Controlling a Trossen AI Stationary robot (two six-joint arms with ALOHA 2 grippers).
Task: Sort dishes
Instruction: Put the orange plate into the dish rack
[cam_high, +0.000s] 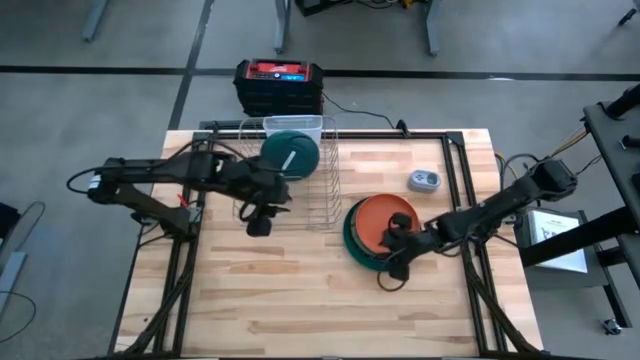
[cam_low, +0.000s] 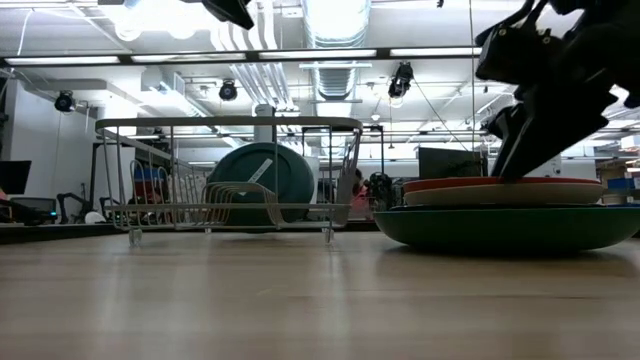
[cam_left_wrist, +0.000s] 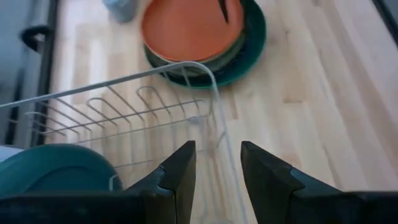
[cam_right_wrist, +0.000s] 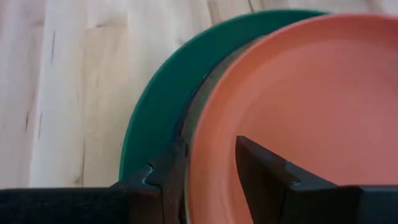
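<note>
A stack of dishes lies at the table's right. A large dark green plate (cam_high: 352, 242) is at the bottom, a pale plate (cam_low: 500, 196) is in the middle, and an orange plate (cam_high: 385, 218) is on top. My right gripper (cam_right_wrist: 211, 146) stands open at the stack's near edge. One finger is over the orange plate's inside and the other is outside its rim. A teal plate (cam_high: 290, 152) stands on edge in the wire rack (cam_high: 322, 195). My left gripper (cam_left_wrist: 217, 149) hovers open and empty above the rack's near-left corner. My right gripper slants down from the table's right side, and its fingers straddle the orange plate's near rim (cam_right_wrist: 198, 140). I cannot tell whether either finger touches the plate. The orange plate lies flat on the stack.
A small grey round device (cam_high: 423, 181) sits on the table beyond the stack. A black and red box (cam_high: 278, 85) stands past the table's far edge. Bare wood stretches across the near half of the table.
</note>
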